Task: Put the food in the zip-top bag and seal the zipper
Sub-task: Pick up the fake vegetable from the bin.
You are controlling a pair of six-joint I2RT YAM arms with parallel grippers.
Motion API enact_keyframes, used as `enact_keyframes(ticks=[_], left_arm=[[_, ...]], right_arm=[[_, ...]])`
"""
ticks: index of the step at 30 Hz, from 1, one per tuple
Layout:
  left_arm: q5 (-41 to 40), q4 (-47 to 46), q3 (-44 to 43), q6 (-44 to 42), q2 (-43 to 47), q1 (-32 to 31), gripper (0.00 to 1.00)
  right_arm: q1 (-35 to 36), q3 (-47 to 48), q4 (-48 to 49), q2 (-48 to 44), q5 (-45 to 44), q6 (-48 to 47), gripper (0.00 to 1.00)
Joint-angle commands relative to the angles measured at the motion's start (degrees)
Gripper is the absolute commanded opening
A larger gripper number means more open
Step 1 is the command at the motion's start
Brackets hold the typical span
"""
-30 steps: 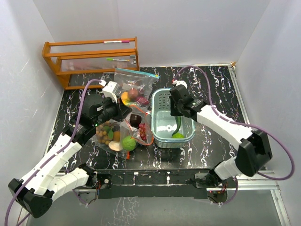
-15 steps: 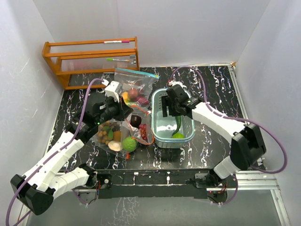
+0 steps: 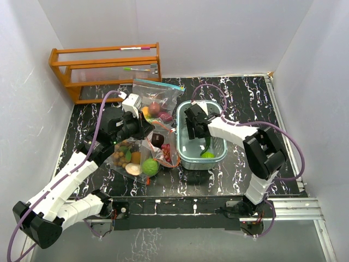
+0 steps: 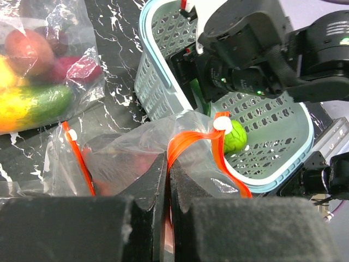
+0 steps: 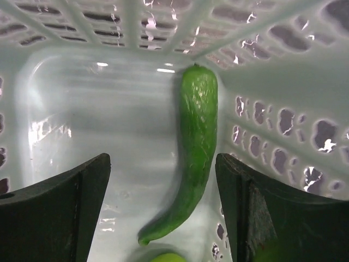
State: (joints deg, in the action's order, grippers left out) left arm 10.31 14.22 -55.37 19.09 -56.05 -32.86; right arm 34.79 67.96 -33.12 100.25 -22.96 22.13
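Observation:
The zip-top bag (image 3: pixel 143 155) with an orange zipper (image 4: pixel 191 139) lies left of the teal basket (image 3: pixel 198 166) and holds food: nuts, a lime (image 3: pixel 150 166) and dark red pieces. My left gripper (image 3: pixel 146 132) is shut on the bag's rim (image 4: pixel 168 174), and the orange strip runs between the pads. My right gripper (image 3: pixel 192 130) is down inside the basket and open (image 5: pixel 162 161). A long green pepper (image 5: pixel 193 164) lies on the basket floor between its fingers, nearer the right one, untouched. A bumpy green ball (image 4: pixel 234 136) lies at the basket's near end (image 3: pixel 207 155).
A second bag (image 3: pixel 158 103) with a blue zipper lies behind, filled with fruit and vegetables (image 4: pixel 38 65). A wooden rack (image 3: pixel 106 68) stands at the back left. The basket's lattice walls (image 5: pixel 82 16) close in round the right gripper.
The right gripper has opened and moved left and down into the basket, over the green pepper. The left gripper shifted slightly and still grips the bag's rim.

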Motion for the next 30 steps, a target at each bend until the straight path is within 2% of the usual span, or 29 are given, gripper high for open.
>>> enact_keyframes(ticks=[1, 4, 6, 7, 8, 9, 11, 19, 24, 30], left_arm=[[-0.1, -0.5, -1.0, -0.8, 1.0, -0.3, 0.00], [-0.3, -0.2, -0.7, -0.9, 1.2, -0.3, 0.00], [-0.4, 0.1, -0.7, -1.0, 1.3, -0.3, 0.00], [-0.5, 0.1, -0.7, -1.1, 1.2, -0.3, 0.00], [-0.6, 0.2, -0.7, -1.3, 1.2, -0.3, 0.00], [-0.7, 0.2, -0.7, -1.4, 1.2, -0.3, 0.00], [-0.7, 0.3, -0.7, -1.5, 1.1, -0.3, 0.00], [-1.0, 0.3, -0.2, -1.5, 1.1, -0.3, 0.00], [-0.9, 0.1, -0.6, -1.4, 0.7, -0.3, 0.00], [-0.9, -0.3, -0.4, -1.3, -0.1, -0.3, 0.00]], right_arm=[[-0.8, -1.4, 5.1, 3.2, -1.9, 0.1, 0.78], [-0.9, -2.3, 5.7, 4.8, -0.7, 1.0, 0.72], [-0.9, -2.7, 5.6, 5.6, 0.5, 1.2, 0.64], [-0.9, -2.8, 5.7, 5.8, 1.2, 1.2, 0.54], [-0.9, -3.1, 5.9, 5.9, 2.0, 1.0, 0.37], [-0.9, -3.3, 5.8, 5.7, 2.5, 1.0, 0.26], [-0.9, -3.5, 5.8, 5.0, 3.3, 0.9, 0.10], [-0.8, 0.0, 2.5, -3.8, 3.6, 0.1, 0.08], [-0.8, 4.0, 0.6, -10.2, 9.3, -2.7, 0.08], [-0.8, 3.4, -0.9, -20.8, 13.5, -4.2, 0.08]])
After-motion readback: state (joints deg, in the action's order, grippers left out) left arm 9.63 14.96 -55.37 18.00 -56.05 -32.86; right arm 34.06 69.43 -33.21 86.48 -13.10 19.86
